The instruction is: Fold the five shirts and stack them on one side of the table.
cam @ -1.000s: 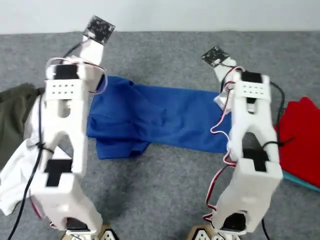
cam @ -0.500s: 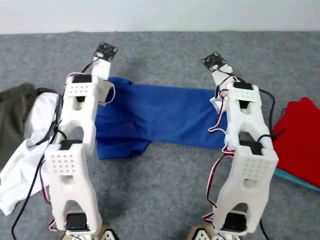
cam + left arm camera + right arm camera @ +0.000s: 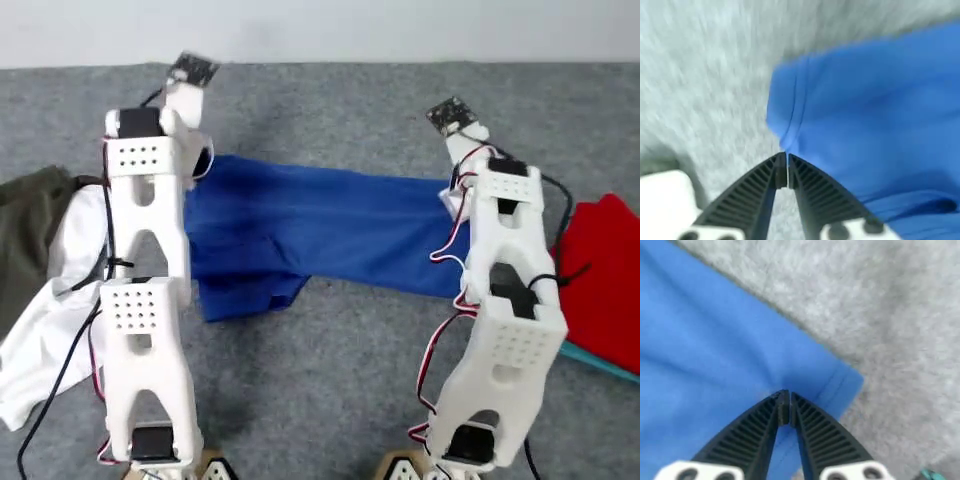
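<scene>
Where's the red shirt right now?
In the high view the red fabric shirt lies at the right edge of the grey table, just beyond the right arm and the blue fabric shirt, a teal cloth edge showing at its near side.

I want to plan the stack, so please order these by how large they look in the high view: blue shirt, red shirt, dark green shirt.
1. blue shirt: clearly largest.
2. red shirt and dark green shirt: look alike; the picture's edge cuts both, so I leave them unranked.

Matt blue cloth shirt point(image 3: 330, 225), rough grey carpet-like table surface point(image 3: 330, 110), smooth white plastic arms point(image 3: 150, 255)
</scene>
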Robot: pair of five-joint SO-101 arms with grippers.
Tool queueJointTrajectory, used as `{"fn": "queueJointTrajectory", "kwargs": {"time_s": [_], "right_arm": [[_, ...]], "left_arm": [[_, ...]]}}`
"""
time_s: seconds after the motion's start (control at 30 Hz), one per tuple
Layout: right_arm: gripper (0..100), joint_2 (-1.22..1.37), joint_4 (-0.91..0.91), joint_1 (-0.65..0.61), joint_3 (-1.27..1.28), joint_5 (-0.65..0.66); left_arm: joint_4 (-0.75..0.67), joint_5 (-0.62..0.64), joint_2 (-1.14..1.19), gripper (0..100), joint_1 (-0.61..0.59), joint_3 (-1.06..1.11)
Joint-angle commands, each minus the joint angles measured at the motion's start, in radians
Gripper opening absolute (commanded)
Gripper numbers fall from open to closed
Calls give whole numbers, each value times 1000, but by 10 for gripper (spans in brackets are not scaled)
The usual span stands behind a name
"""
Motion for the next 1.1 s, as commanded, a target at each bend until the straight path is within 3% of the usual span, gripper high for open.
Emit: {"fn": "queueJointTrajectory", "kwargs": {"time_s": [0.0,0.23,0.37,0.6,0.73,0.93,1.07], "right_arm": [[10,-101,8,-38,-32,-8],[10,19,-125,-28,-34,-6],[10,99,-166,31,-34,-6],[10,93,-154,104,-34,-6],[10,13,-91,64,-32,-6],[10,-157,38,-44,-32,-6],[15,-260,105,-122,-32,-14]], "left_arm": [[-18,6,12,15,31,-145],[-147,8,207,33,34,-151],[-100,69,281,89,0,-154],[-17,86,249,78,-86,-194],[61,86,192,28,-63,-305],[63,92,43,22,-63,-372],[63,115,-52,22,-133,-371]]}}
